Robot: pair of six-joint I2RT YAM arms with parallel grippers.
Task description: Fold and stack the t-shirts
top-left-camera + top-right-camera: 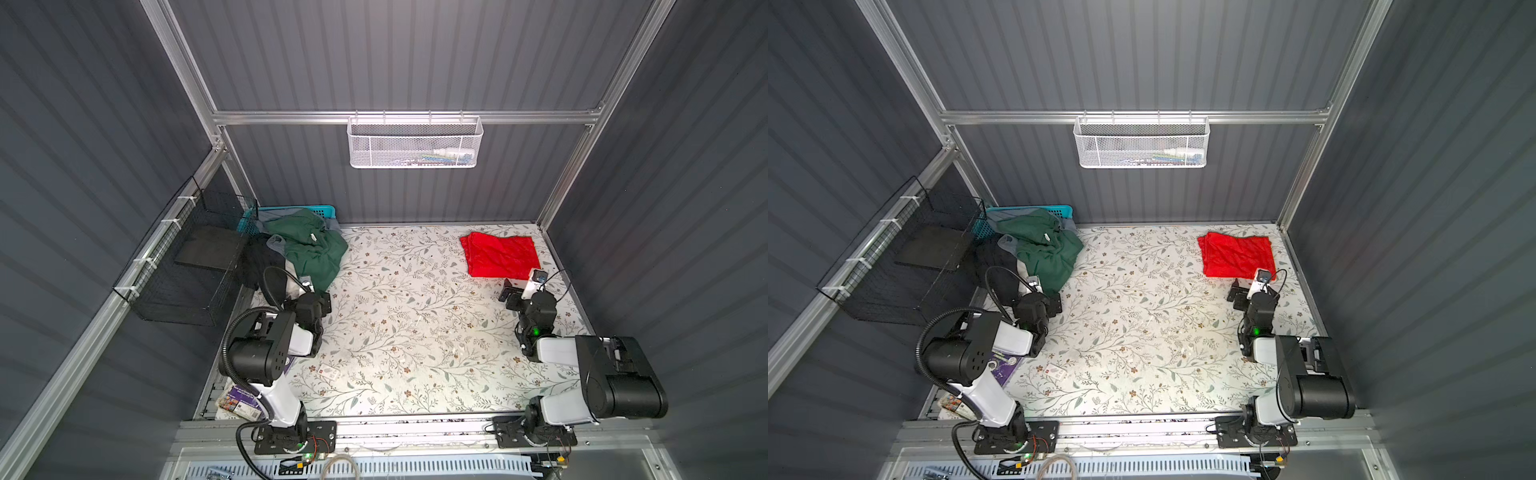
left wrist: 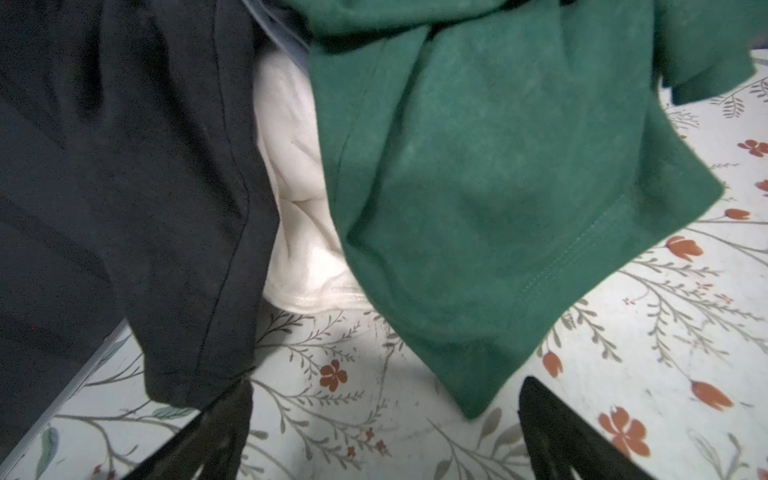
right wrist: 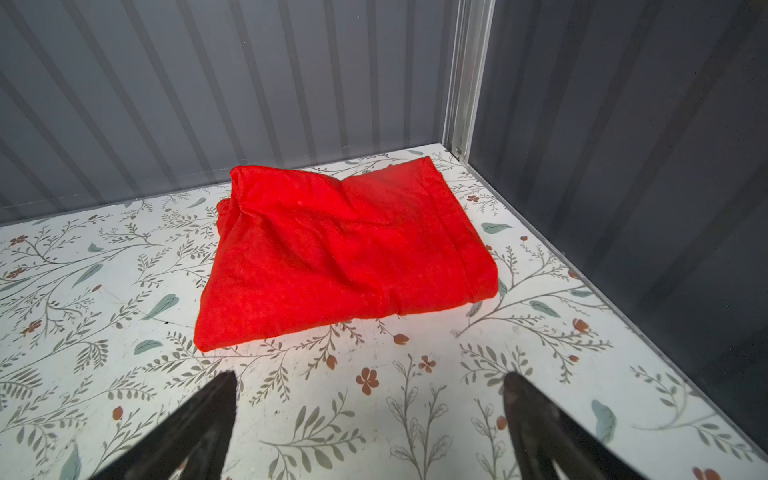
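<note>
Upper left, in both top views: green t-shirt (image 1: 320,253) heap half-hides white cloth (image 2: 295,187), black cloth (image 2: 124,187) and blue basket (image 1: 291,209). My jaws, both pairs: spread, empty.

We see dark grey ribbed walls (image 1: 395,54) on three sides, edged with aluminium rails (image 1: 407,117). A white mesh basket (image 1: 415,145) hangs on the far rail, a black wire basket (image 1: 178,286) on the left wall. Our table (image 1: 415,332) is floral-patterned.

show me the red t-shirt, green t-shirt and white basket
red t-shirt (image 3: 340,253): right wrist view, top layer
green t-shirt (image 2: 498,187): left wrist view, lower panel
white mesh basket (image 1: 415,145): a top view, front wall
</note>
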